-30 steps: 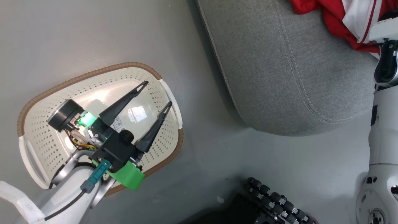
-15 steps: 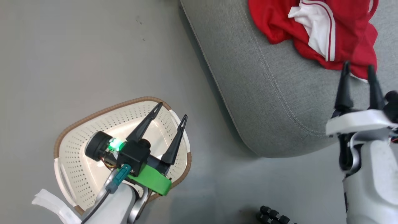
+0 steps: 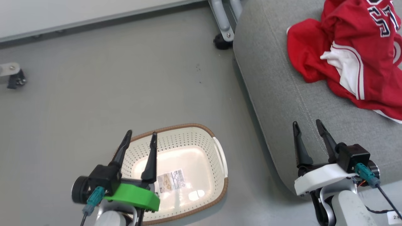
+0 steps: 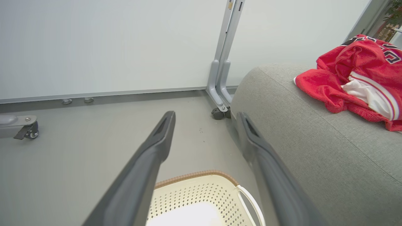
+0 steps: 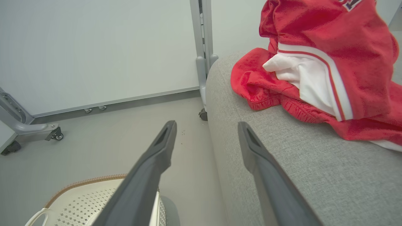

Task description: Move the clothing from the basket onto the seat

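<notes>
The red clothing [image 3: 355, 59] lies bunched on the grey seat [image 3: 282, 94], with white trim and a lettered jersey on top; it also shows in the left wrist view [image 4: 355, 75] and the right wrist view [image 5: 317, 72]. The cream basket [image 3: 188, 175] stands on the floor with only a label inside. My left gripper [image 3: 140, 138] hovers open over the basket's left part. Over the seat's front edge my right gripper [image 3: 307, 125] stands open with nothing between its fingers, well short of the clothing.
A pale wall panel [image 3: 78, 11] with grey metal legs and castors [image 3: 221, 40] runs along the back; another castor [image 3: 14, 80] sits at far left. Grey floor [image 3: 94, 88] lies between basket and wall.
The head camera has tilted up, so the whole picture shifted. My right gripper has let go of the clothing and drawn back to the seat's front edge, now open.
</notes>
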Motion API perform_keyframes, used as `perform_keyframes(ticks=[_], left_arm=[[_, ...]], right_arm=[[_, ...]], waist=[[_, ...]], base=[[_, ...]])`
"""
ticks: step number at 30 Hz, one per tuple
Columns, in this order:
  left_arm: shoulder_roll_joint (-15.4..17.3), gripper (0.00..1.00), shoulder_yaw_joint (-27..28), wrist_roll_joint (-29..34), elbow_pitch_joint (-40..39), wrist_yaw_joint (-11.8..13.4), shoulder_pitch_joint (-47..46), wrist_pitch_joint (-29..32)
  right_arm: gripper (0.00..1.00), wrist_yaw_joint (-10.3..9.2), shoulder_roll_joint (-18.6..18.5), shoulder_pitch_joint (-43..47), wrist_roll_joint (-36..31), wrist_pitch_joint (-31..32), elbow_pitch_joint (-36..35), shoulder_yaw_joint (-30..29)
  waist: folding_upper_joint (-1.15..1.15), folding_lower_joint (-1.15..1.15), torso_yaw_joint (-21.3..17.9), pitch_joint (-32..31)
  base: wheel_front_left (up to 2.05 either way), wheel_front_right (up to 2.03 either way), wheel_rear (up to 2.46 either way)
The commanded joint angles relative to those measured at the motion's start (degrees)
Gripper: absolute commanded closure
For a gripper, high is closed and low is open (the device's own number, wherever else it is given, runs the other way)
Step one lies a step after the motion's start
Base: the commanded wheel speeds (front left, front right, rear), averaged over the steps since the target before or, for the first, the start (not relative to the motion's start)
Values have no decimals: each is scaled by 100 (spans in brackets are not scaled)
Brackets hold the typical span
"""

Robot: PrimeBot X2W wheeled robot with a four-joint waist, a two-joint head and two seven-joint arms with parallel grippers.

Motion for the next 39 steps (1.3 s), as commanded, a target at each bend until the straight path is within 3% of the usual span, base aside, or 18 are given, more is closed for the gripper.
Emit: perform_keyframes(ticks=[1,11,22,39], left_arm=[[-24,0,169,32,46,38,243,-1],[-68,0,888,-116,-182,214,990,-1],[-65,0,828,236,-678,161,1600,-2],[-65,0,670,383,-749,168,1758,-2]], right_arm=[[0,-8,-53,178,-53,-18,-74,74],[0,-8,-84,912,54,-18,-541,245],[0,-8,-43,1690,-38,-18,-1067,237],[0,-8,-31,1904,-79,-18,-1156,274]], waist=[[0,0,880,-907],[0,0,1333,-1605],[0,0,1284,-2025],[0,0,1168,-2053]], base=[[0,0,0],[0,0,0],[0,0,0],[0,0,0]])
